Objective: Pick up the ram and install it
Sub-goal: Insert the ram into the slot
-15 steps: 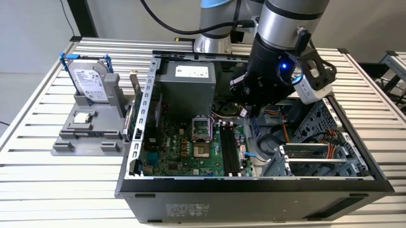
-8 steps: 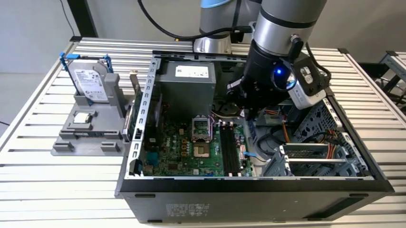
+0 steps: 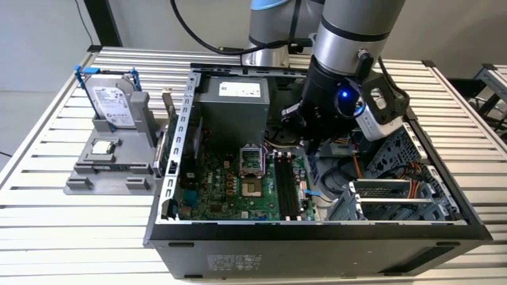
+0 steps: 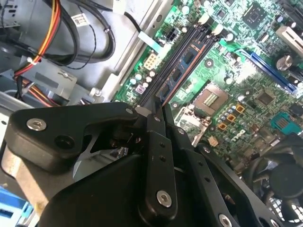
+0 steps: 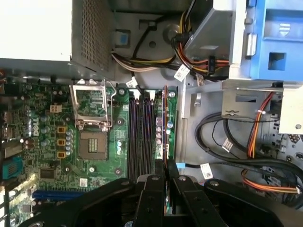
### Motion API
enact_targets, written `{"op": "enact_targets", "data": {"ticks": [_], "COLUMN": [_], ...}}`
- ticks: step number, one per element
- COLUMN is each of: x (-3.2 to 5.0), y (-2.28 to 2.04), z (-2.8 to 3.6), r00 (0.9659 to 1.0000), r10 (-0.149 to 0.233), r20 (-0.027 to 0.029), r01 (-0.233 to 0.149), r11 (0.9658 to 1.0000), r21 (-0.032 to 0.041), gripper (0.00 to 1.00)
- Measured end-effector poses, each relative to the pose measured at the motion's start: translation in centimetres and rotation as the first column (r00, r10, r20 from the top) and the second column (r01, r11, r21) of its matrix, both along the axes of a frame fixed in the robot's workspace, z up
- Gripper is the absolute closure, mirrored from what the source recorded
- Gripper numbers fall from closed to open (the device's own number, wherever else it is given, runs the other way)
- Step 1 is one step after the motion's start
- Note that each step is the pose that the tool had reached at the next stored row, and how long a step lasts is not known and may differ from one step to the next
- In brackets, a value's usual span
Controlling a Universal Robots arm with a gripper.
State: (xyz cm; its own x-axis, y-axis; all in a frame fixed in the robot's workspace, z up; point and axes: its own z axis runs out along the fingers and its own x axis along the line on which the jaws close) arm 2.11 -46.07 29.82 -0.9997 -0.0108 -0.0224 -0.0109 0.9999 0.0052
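Observation:
The ram point(image 4: 182, 66) is a thin dark strip with a row of chips. It stands on edge over the motherboard and runs along the black memory slots point(image 5: 139, 132). My gripper point(image 4: 158, 109) is shut on its middle, one black finger on each flat side. In the first wrist view the ram point(image 5: 164, 123) shows edge-on beside the outermost slot, reaching out from my gripper point(image 5: 165, 176). I cannot tell whether it sits in a slot. In the exterior view my gripper point(image 3: 311, 149) hangs inside the open computer case point(image 3: 317, 228), above the memory slots point(image 3: 287, 190).
The empty processor socket point(image 5: 92, 142) lies beside the slots. The grey power supply point(image 3: 234, 104) is at the case's far end. Cable bundles point(image 5: 227, 142) and a metal drive cage point(image 3: 396, 190) crowd the exterior view's right. Outside, a hard drive point(image 3: 111, 104) and a processor chip point(image 3: 103, 147) rest on a grey stand.

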Motion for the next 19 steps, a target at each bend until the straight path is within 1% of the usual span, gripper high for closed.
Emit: {"op": "enact_targets", "data": {"ticks": [3, 6, 8, 10, 13, 19], "x": [-0.02, -0.02, -0.02, -0.01, 0.0, 0.0], "y": [0.03, 0.03, 0.03, 0.16, 0.19, 0.19], "z": [-0.55, -1.1, -1.46, -1.82, -2.37, -3.45], "r00": [0.9992, 0.9963, 0.994, 0.9937, 0.9937, 0.9959], "r10": [-0.04, -0.086, -0.109, -0.112, -0.112, -0.09], "r20": [0.0001, 0.0001, 0.0001, 0.0001, 0.0003, 0.0003], "r01": [0.04, 0.086, 0.109, 0.112, 0.112, 0.09], "r11": [0.9992, 0.9963, 0.994, 0.9937, 0.9937, 0.9959], "r21": [-0.0008, -0.0008, -0.0008, -0.0009, -0.0008, -0.0008], "gripper": [1.0, 1.0, 1.0, 1.0, 1.0, 1.0]}}
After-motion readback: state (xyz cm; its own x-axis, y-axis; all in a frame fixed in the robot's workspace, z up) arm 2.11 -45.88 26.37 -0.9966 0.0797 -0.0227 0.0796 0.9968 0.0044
